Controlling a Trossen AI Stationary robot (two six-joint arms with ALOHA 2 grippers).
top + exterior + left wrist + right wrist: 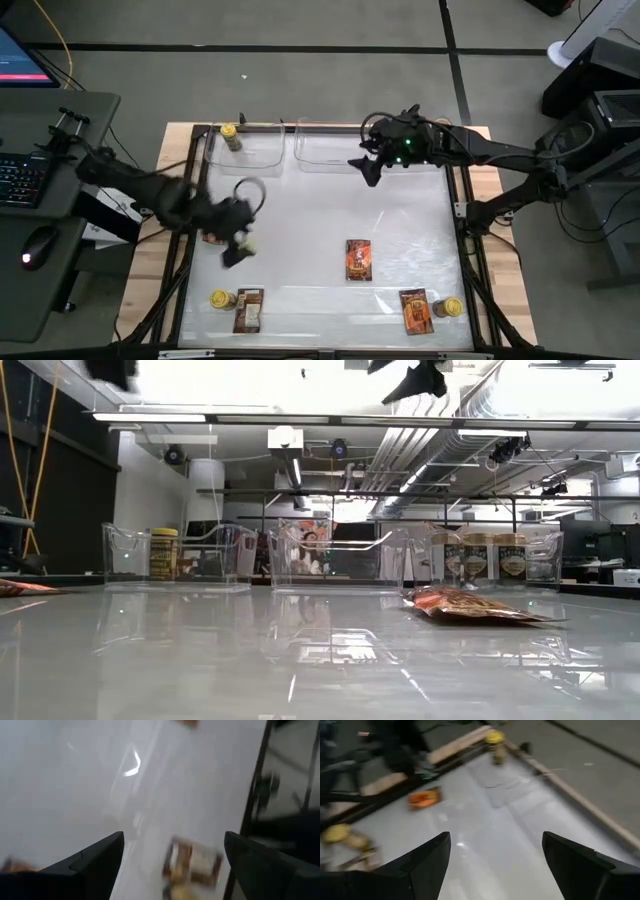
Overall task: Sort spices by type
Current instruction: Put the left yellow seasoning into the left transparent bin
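My left gripper [236,248] [173,837] hangs open and empty above the table's left side. Below it in its wrist view lie a printed packet [194,862] and a yellow-lidded jar [181,892], both blurred. My right gripper [368,168] [496,835] is open and empty, high over the far middle near the bins. One yellow-lidded jar [230,136] [163,553] stands in the far-left bin [250,155]. Three tan-lidded jars [478,557] stand in the right bin [545,555]. Packets lie flat at mid-table [358,259], near left [248,309] and near right [417,311]. Yellow-lidded jars [222,298] [449,307] lie beside the near ones.
The middle bin [325,152] [335,555] holds nothing. An orange packet [212,237] [425,797] lies partly under my left arm. A dark frame [467,250] borders the white table. A keyboard and mouse sit on a desk to the left. Bare surface lies between the bins and the packets.
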